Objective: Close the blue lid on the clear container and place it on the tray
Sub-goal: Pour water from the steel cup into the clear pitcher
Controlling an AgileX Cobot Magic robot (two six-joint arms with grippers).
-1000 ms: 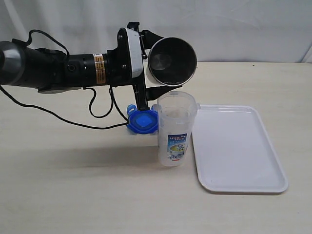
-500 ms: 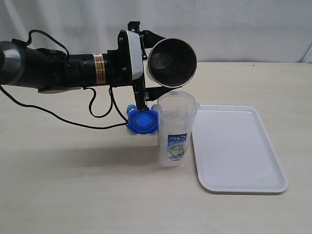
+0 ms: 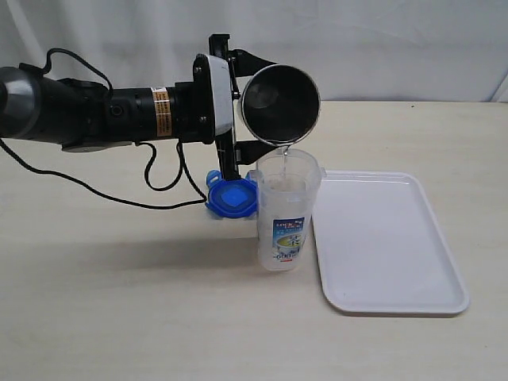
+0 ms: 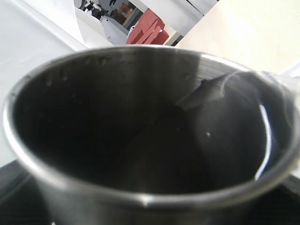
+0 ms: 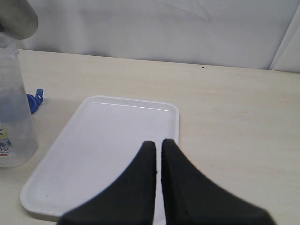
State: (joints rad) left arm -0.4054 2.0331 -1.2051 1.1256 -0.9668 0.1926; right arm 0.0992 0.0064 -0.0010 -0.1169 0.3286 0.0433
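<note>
blue lid lies partly hidden behind the clear container.

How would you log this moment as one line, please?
left jaws: holding steel cup, pouring into clear container | right jaws: shut, empty | blue lid: off | tray: beside clear container

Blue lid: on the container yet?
No, the blue lid lies on the table beside the clear container, whose mouth stands open.

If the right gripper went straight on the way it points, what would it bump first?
Probably the white tray: the right gripper, jaws shut, points at its bare middle. Nothing shows between them, though depth is hard to judge.
</note>
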